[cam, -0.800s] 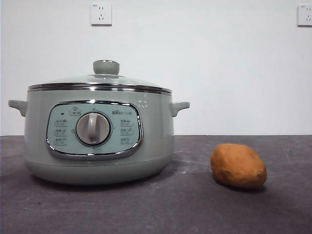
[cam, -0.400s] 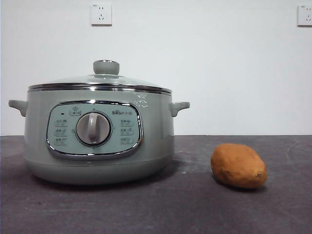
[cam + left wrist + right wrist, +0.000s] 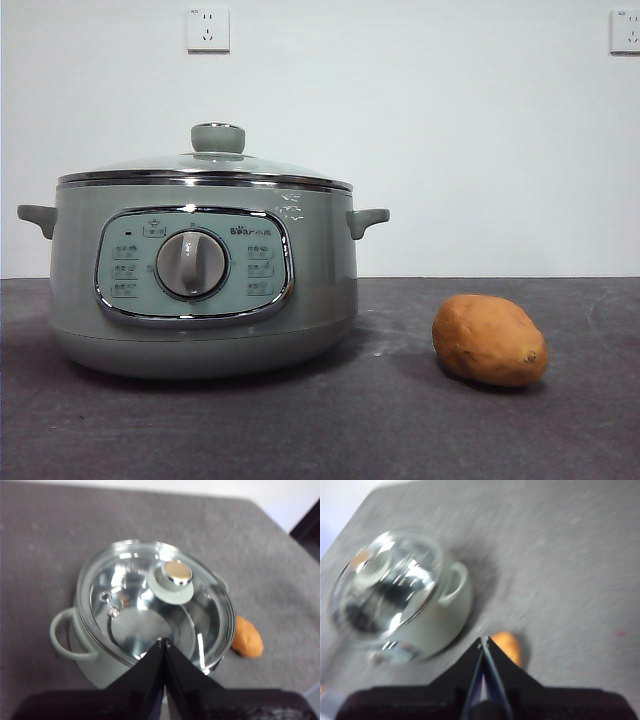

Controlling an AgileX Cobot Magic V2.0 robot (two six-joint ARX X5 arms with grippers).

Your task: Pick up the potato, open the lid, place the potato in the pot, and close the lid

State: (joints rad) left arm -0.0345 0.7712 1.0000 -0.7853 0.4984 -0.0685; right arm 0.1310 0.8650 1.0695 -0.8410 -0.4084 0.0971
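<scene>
Task status: nothing completed as far as the views show. The oval orange-brown potato [image 3: 490,340] lies on the dark grey counter [image 3: 330,430], beside the large round sage-green electric pot [image 3: 205,290] and apart from it, on the side of one small side handle. The domed glass lid with steel rim and sage-green knob [image 3: 205,165] sits seated on the pot, closed. Neither arm appears in the front view. Left wrist view: the left gripper [image 3: 164,642] hangs high above the pot, over the glass lid, black jaws pressed together to a point, holding nothing. Right wrist view is blurred; the right gripper [image 3: 483,642] is also high above the counter, near above the potato [image 3: 507,647], jaws together or very nearly so, empty. Judgement: all four steps remain, namely grasping the potato, lifting the lid, placing the potato inside, reseating the lid. The right arm looks best placed for the potato and the left for the knob; either pair of jaws needs to part first
</scene>
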